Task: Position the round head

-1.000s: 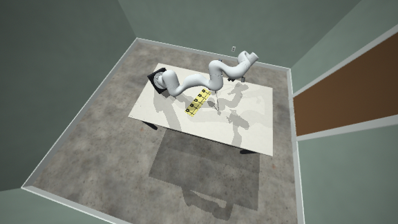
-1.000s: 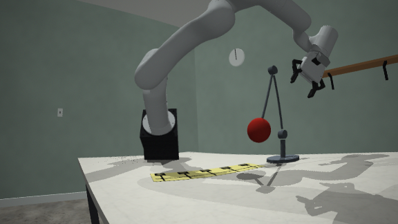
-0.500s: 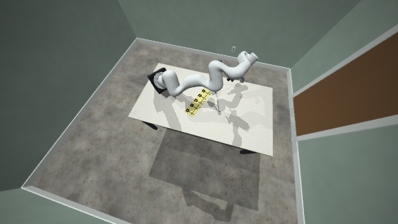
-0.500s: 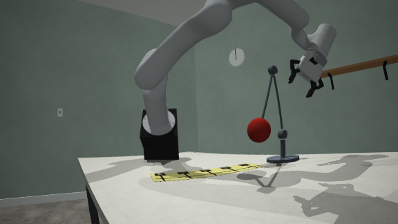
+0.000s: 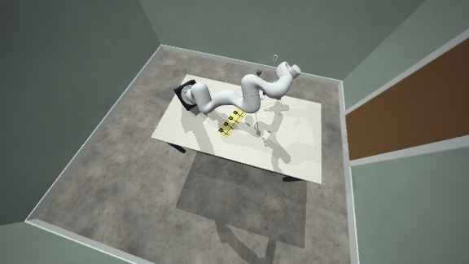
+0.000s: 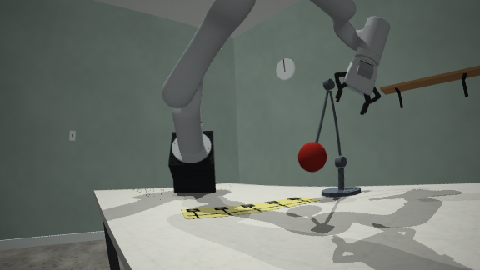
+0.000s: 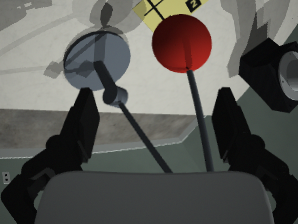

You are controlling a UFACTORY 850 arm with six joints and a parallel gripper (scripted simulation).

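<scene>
In the top view the arm (image 5: pixel 228 98) (image 6: pixel 208 46) hides the red head and the strip's near end; the exterior view's upper edge cuts the arm off. There the strip's numbers are too small to read.

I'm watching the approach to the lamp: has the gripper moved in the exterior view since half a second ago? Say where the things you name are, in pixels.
Yes: the gripper (image 6: pixel 351 106) (image 7: pixel 155 102) has moved left in the exterior view, nearer the wall clock (image 6: pixel 285 68).
</scene>
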